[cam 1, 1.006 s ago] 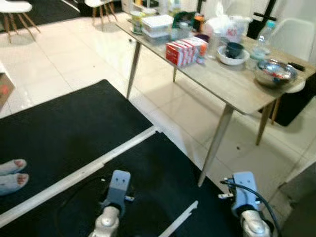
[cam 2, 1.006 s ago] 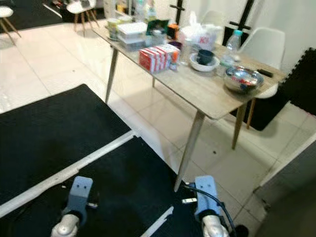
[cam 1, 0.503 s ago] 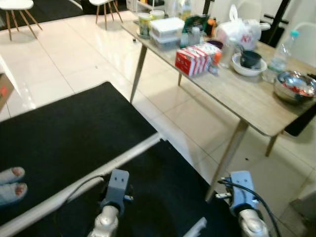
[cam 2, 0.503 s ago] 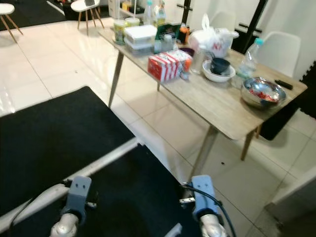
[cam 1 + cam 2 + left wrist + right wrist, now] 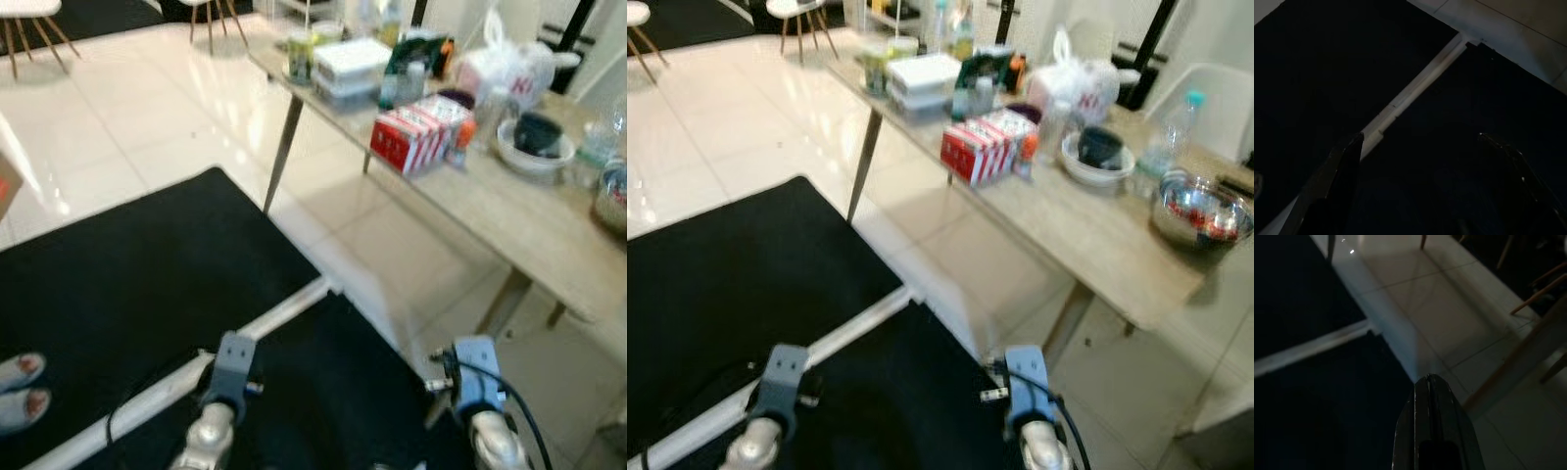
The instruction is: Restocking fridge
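Your left gripper (image 5: 1420, 142) hangs low over the black mat (image 5: 147, 264), its fingers (image 5: 1344, 161) spread wide with nothing between them. Your right gripper (image 5: 1432, 387) hangs over the mat's edge by the white tiles (image 5: 1420, 298), fingers (image 5: 1432, 421) pressed together and empty.

The groceries are well apart from both, up on the table (image 5: 1097, 235) ahead and to your right. Near its long edge facing you stands a red-and-white striped box. Toward the far left corner sits a stack of clear containers (image 5: 926, 83) with a jar (image 5: 299, 54) beside it. Behind the box is a white bag (image 5: 1073, 78); further right along the table, a white bowl (image 5: 1097, 162), a water bottle (image 5: 1176, 132), and a steel bowl (image 5: 1200, 211) near the right end.

A person's toes (image 5: 20, 392) rest on the mat at your left.
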`<state>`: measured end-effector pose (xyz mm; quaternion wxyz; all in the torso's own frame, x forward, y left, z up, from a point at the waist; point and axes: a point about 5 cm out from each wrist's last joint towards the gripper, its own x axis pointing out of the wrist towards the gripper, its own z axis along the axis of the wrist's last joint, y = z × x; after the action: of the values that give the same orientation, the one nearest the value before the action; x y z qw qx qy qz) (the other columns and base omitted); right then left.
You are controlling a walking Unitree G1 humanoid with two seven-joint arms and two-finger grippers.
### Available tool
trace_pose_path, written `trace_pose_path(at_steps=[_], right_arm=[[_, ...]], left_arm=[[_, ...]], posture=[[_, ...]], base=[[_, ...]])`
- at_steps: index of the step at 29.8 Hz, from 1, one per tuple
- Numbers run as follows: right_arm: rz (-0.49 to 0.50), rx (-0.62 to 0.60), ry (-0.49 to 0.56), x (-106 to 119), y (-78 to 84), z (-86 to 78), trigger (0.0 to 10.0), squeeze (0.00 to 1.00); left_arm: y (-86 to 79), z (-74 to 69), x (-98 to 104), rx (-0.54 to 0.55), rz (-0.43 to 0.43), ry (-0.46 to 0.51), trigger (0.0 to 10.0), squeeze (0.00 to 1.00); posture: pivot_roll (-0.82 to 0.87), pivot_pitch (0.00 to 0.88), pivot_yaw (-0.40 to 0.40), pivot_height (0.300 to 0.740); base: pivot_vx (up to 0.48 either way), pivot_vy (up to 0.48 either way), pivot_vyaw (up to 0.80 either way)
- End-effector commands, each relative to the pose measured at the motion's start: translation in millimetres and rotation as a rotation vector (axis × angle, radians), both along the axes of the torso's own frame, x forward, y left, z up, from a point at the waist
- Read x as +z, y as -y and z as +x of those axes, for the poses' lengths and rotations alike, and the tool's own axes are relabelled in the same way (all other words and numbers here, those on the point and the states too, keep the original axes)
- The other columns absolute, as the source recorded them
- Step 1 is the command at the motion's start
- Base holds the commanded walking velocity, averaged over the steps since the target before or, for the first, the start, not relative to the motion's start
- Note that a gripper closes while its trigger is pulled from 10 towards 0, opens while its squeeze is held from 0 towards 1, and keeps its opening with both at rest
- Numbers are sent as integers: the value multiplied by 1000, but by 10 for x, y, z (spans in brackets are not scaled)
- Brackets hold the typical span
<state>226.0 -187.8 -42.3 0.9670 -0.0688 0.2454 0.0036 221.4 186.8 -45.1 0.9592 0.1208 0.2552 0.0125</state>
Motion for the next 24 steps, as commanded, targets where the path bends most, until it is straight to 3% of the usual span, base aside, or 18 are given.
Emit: trace_pose_path(at_steps=[1, 10, 17, 24], right_arm=[[7, -13, -29, -52, 5, -71, 10000, 0], [5, -14, -29, -50, 7, -68, 10000, 0], [4, -18, -32, -51, 14, -67, 10000, 0], [3, -26, -37, -56, 27, -71, 10000, 0]], left_arm=[[26, -5, -11, -6, -5, -8, 10000, 0], [28, -5, -12, -7, -4, -9, 10000, 0], [30, -7, -14, -8, -5, -10, 10000, 0], [31, -9, -16, -10, -5, -12, 10000, 0]], posture=[[-59, 48, -50, 740], [-60, 48, -50, 740], [-60, 47, -50, 740], [-58, 47, -51, 740]], base=[[334, 0, -800], [329, 0, -800], [322, 0, 0], [317, 0, -800]])
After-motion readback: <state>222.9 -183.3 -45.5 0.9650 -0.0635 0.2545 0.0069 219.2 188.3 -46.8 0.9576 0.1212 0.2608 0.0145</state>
